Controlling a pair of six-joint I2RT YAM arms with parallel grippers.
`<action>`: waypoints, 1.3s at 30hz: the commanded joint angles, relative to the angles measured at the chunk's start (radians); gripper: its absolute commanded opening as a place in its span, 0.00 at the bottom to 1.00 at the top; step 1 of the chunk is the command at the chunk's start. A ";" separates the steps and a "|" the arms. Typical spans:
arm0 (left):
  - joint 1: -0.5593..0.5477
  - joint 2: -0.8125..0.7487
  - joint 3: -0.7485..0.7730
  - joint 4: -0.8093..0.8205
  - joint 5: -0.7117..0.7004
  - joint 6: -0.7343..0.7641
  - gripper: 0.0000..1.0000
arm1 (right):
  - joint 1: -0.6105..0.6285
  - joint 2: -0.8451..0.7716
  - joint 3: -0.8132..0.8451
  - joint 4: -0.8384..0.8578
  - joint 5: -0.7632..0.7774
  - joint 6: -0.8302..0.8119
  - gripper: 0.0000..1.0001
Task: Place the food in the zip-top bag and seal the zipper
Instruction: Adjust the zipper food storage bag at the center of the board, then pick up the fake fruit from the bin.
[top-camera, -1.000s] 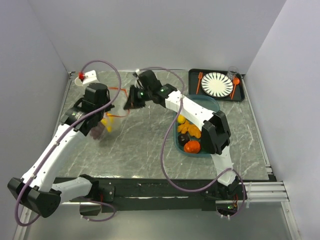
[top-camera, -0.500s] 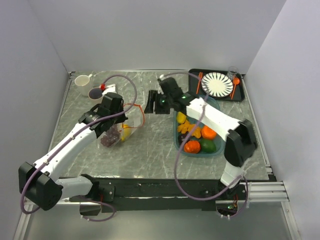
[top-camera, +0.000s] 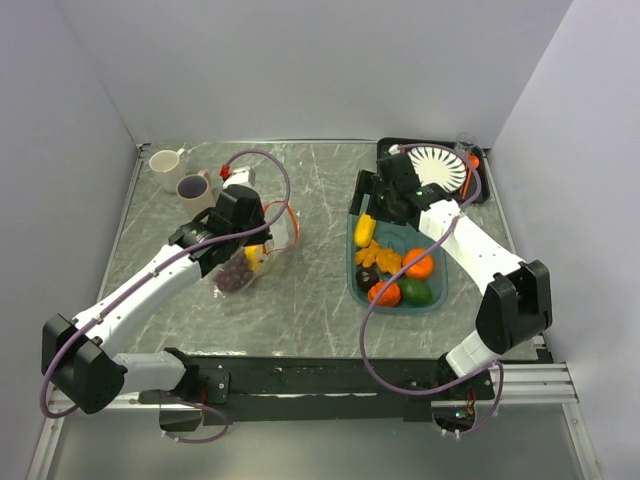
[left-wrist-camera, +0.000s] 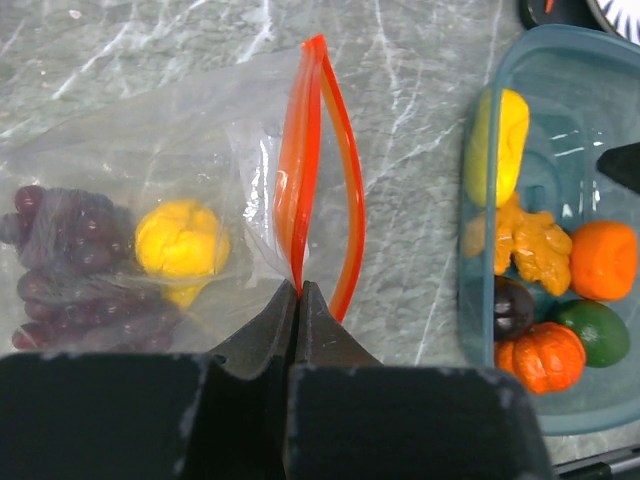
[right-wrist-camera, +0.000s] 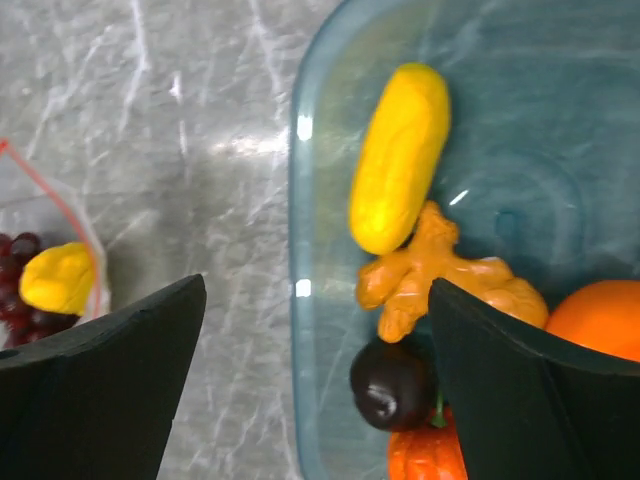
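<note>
The clear zip-top bag (top-camera: 243, 268) lies left of centre with purple grapes (left-wrist-camera: 60, 265) and a yellow piece of food (left-wrist-camera: 181, 241) inside. Its orange-red zipper (left-wrist-camera: 312, 140) gapes open. My left gripper (left-wrist-camera: 298, 290) is shut on one strip of the zipper at the near end. More food lies in the teal tray (top-camera: 352, 262): a yellow oblong (right-wrist-camera: 398, 155), a ginger-shaped piece (right-wrist-camera: 440, 270), a dark plum (right-wrist-camera: 391, 380), an orange (top-camera: 418, 264), a green fruit (top-camera: 417, 292) and a red-orange pumpkin (top-camera: 383, 293). My right gripper (right-wrist-camera: 316, 290) hangs open over the tray's left rim, holding nothing.
A black tray (top-camera: 484, 190) at the back right carries a striped plate (top-camera: 436, 166), with orange cutlery largely hidden behind my right arm. Two cups (top-camera: 165, 160) (top-camera: 192, 187) stand at the back left. Walls close in the table's left, far and right sides.
My right gripper has let go, opened wide and swung right from the bag's mouth to above the teal tray. My left arm has carried the bag right and toward the near edge.
</note>
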 joint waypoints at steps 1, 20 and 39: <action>-0.004 -0.019 0.014 0.070 0.049 0.016 0.01 | 0.000 -0.068 -0.025 -0.052 0.168 -0.049 1.00; -0.006 -0.010 -0.005 0.107 0.122 0.065 0.01 | -0.161 -0.201 -0.352 -0.162 0.346 0.155 1.00; -0.006 0.005 0.037 0.076 0.092 0.070 0.01 | -0.184 0.046 -0.318 -0.019 0.257 0.104 0.79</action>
